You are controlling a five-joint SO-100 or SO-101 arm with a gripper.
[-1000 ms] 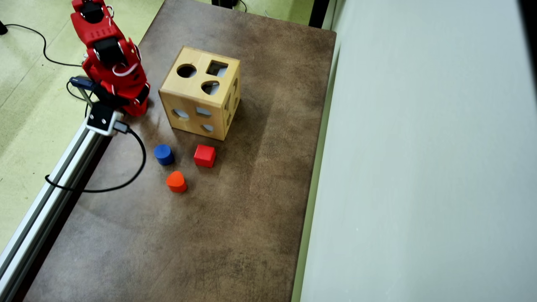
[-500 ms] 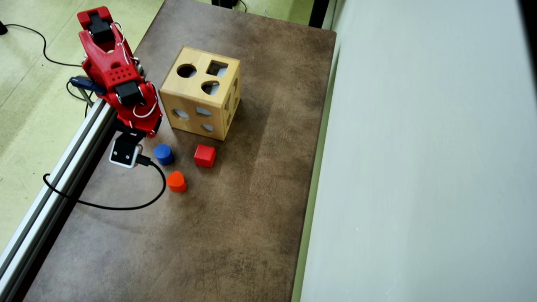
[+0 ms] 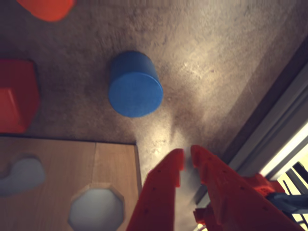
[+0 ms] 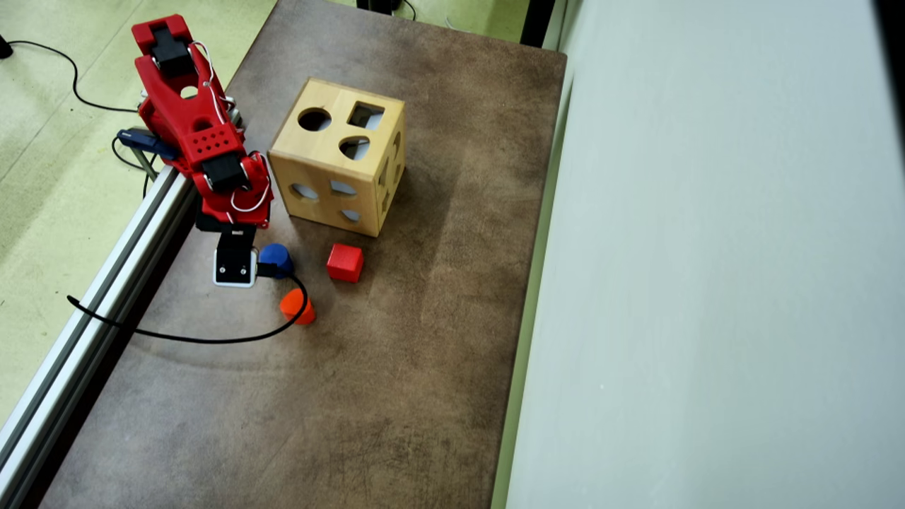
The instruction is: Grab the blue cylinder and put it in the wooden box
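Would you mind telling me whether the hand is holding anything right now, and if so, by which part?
Nothing is held. In the wrist view the hand is nearly closed on empty air, short of the blue cylinder, which stands free on the table.

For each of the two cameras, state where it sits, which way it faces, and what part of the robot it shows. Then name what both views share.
Wrist view: rides on the arm, looking down past the nearly closed gripper at the blue cylinder and a corner of the wooden box.
Overhead view: fixed above, looking down on the brown table; the whole red arm shows.
Shared: cylinder, box, red cube, orange block.
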